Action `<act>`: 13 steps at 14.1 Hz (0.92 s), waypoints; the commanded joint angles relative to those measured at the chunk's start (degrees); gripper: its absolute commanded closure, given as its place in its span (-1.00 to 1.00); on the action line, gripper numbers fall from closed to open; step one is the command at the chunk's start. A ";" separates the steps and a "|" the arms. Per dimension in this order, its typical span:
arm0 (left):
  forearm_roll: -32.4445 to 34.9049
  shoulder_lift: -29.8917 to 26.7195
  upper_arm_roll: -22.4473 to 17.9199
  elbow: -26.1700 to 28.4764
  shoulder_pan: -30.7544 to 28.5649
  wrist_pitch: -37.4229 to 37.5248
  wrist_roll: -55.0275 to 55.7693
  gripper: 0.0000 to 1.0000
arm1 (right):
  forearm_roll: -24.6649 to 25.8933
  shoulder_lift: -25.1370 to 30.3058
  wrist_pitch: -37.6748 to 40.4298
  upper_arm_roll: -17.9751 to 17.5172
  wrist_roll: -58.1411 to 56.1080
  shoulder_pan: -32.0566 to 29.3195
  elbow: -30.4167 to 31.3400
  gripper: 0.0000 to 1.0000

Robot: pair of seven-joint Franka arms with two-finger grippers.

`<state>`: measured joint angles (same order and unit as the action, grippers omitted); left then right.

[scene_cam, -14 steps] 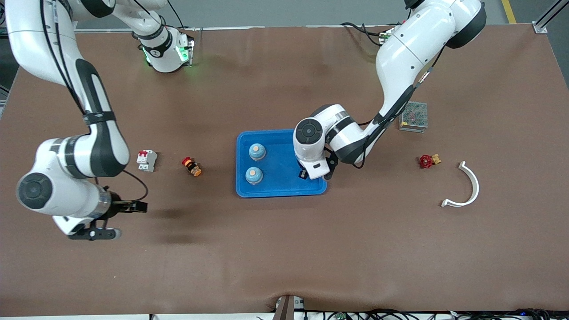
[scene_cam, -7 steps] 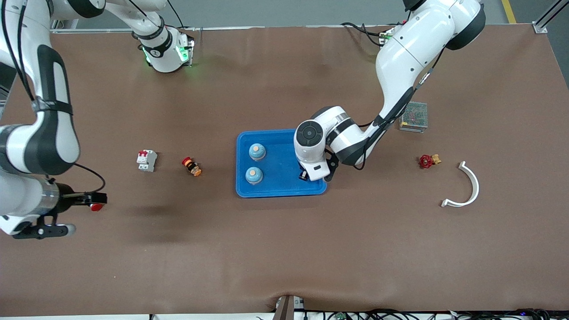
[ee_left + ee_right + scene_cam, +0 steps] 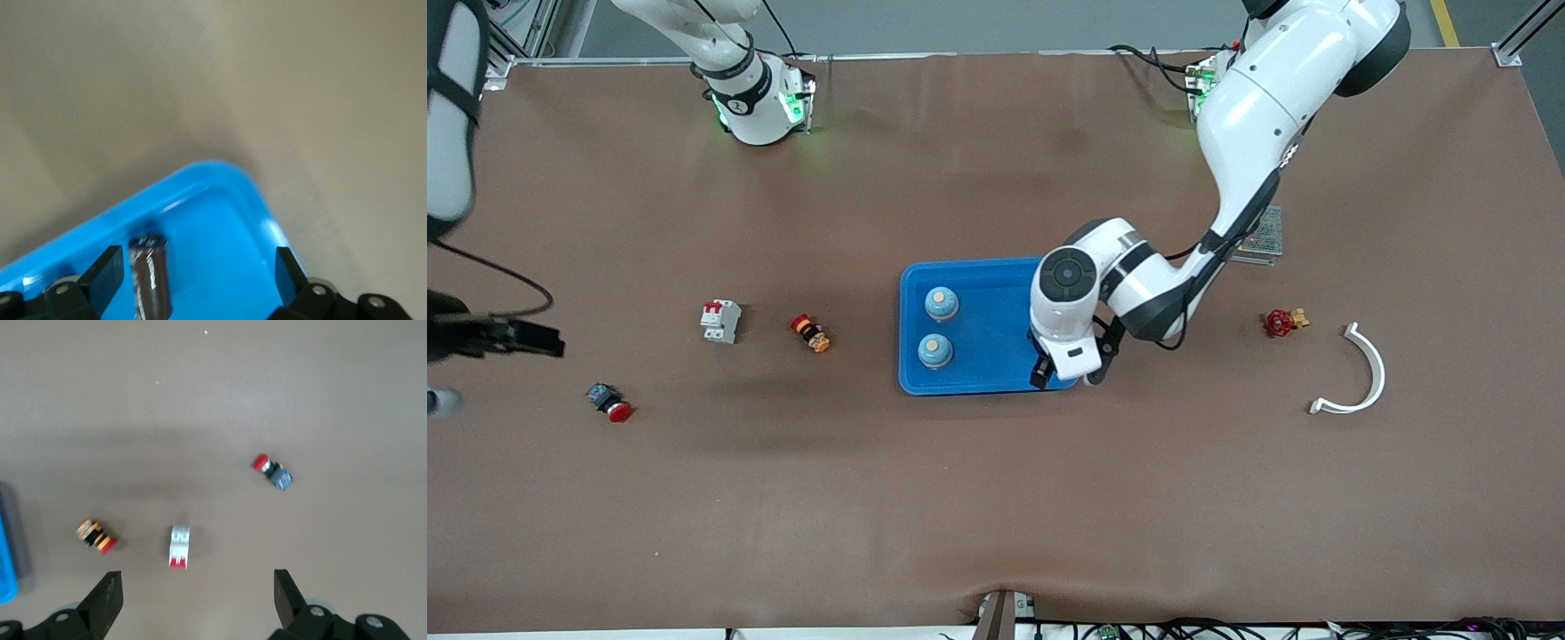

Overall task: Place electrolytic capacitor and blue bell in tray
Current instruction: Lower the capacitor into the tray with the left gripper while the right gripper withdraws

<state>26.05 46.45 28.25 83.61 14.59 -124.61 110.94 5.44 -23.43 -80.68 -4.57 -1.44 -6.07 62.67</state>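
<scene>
The small, light capacitor (image 3: 150, 277) sits in the tray (image 3: 220, 220); its smooth round sides look best to pinch. The left pincer (image 3: 197, 277) hangs spread over it. The right pincer (image 3: 197, 593), spread too, rises over the worktop (image 3: 267, 387).

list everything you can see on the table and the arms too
tray: 1, bright blue, mid-table
bells: 2, blue with tan tops, in the tray, one nearer the front camera
capacitor: 1, dark, in the tray between the left gripper's open jaws
circuit breaker: 1, white and red, toward the right arm's end
orange-black button: 1, between breaker and tray
red-capped button: 1, nearer the front camera than the breaker
metal mesh box: 1, grey, toward the left arm's end
red valve: 1, beside the curved piece
curved piece: 1, white
left gripper: open, over the tray's corner
right gripper: open, over bare table
</scene>
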 commanded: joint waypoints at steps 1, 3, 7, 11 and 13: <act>0.94 -2.68 0.49 0.15 -3.76 1.12 -7.38 -1.00 | 0.19 5.49 3.93 -0.88 2.32 -0.17 1.93 -1.00; 0.59 -4.52 0.49 0.23 -5.79 1.64 -12.92 -1.00 | 0.01 7.86 6.66 -0.88 2.32 0.27 2.11 -1.00; 0.23 -7.95 0.49 0.15 -10.10 5.24 -25.22 -1.00 | -2.97 12.61 7.30 0.08 2.32 0.97 6.57 -1.00; -0.46 -11.90 0.67 0.06 -13.62 10.78 -37.96 -1.00 | -6.05 14.02 6.59 5.54 2.23 5.19 8.70 -1.00; -3.62 -14.10 0.58 0.06 -16.24 12.19 -44.73 -1.00 | -6.14 14.38 6.41 5.54 2.23 5.02 9.49 -1.00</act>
<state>24.89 35.33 28.42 82.82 0.71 -114.50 71.86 0.33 -11.47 -73.25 -0.05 -0.13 -1.64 69.03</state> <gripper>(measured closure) 0.000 0.000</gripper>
